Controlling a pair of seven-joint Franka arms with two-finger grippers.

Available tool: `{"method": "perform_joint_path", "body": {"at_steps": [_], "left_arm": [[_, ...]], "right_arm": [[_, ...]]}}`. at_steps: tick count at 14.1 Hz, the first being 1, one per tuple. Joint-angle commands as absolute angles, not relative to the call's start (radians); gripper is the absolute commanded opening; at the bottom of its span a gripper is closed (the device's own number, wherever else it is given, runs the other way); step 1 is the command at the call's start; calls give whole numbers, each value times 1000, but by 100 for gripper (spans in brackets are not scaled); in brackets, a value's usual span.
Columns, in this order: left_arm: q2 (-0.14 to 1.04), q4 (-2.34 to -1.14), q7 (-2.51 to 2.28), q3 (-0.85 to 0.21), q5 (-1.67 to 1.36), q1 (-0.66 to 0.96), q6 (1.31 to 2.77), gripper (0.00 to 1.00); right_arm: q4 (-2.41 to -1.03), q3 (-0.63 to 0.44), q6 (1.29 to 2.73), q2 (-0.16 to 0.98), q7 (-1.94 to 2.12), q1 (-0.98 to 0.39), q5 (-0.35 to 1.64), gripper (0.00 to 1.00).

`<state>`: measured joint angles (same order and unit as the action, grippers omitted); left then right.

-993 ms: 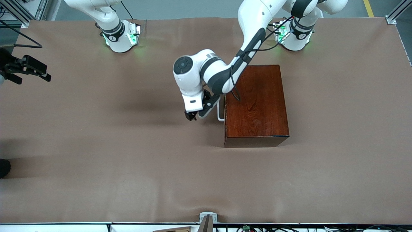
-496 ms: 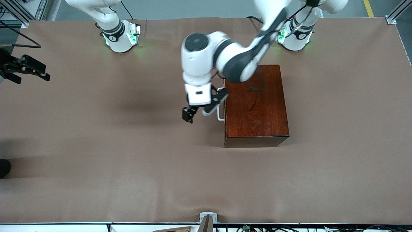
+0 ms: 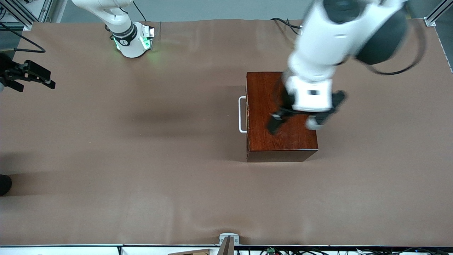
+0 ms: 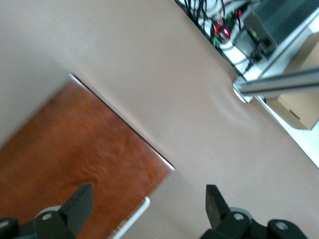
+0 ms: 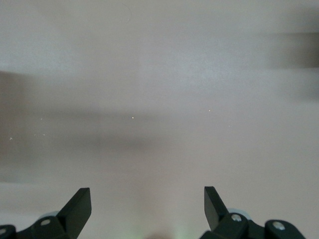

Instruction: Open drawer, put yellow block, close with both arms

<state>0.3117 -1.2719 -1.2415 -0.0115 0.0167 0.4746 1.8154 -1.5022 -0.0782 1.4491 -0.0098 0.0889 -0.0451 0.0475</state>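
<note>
The dark reddish-brown wooden box (image 3: 283, 117) stands on the table toward the left arm's end. Its drawer is pushed in, and only the white bar handle (image 3: 242, 114) shows on the side facing the right arm's end. My left gripper (image 3: 275, 123) is open and empty, up in the air over the box top. The left wrist view shows the box top (image 4: 75, 149), the handle (image 4: 135, 218) and the open gripper (image 4: 147, 201). My right gripper (image 3: 30, 79) waits open over the table's edge at the right arm's end; its wrist view (image 5: 147, 201) shows only bare cloth. The yellow block is out of view.
Brown cloth (image 3: 141, 159) covers the whole table. The right arm's green-lit base (image 3: 132, 40) stands at the table's back edge. A small metal bracket (image 3: 228, 239) sits at the table's edge nearest the front camera. Cables and frame rails lie off the table (image 4: 234, 30).
My left arm has risen and swung from beside the drawer handle to over the box top, toward its own end of the table. The drawer stays shut. The right arm has not moved.
</note>
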Motion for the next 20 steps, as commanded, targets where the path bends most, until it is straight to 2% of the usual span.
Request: {"method": "perform_joint_path", "body": {"at_steps": [1,7,12,17,19,20], "left_arm": [[210,-1394,-1041,-23,-5,390,1812,100],[60,-1526,-550,-18,-3,244,1663,100],[29,-1522,-257,-17,12,147,1522,100],[-23,-1537,-143,-20,41,112,1483,100],[-41,-1548,-92,-41,40,68,1477,100],[-63,-1578,-80,-104,35,13,1476,100]], "right_arm": [[-1486,-60,1437,-2,95,-23,34,100],[-1489,-60,1437,-2,87,-31,35,100],[-1489,-60,1437,2,86,-29,37,100],[-1489,-60,1437,2,86,-28,41,100],[-1489,-60,1437,2,86,-29,41,100],[-1489,-60,1437,2,86,-28,41,100]]}}
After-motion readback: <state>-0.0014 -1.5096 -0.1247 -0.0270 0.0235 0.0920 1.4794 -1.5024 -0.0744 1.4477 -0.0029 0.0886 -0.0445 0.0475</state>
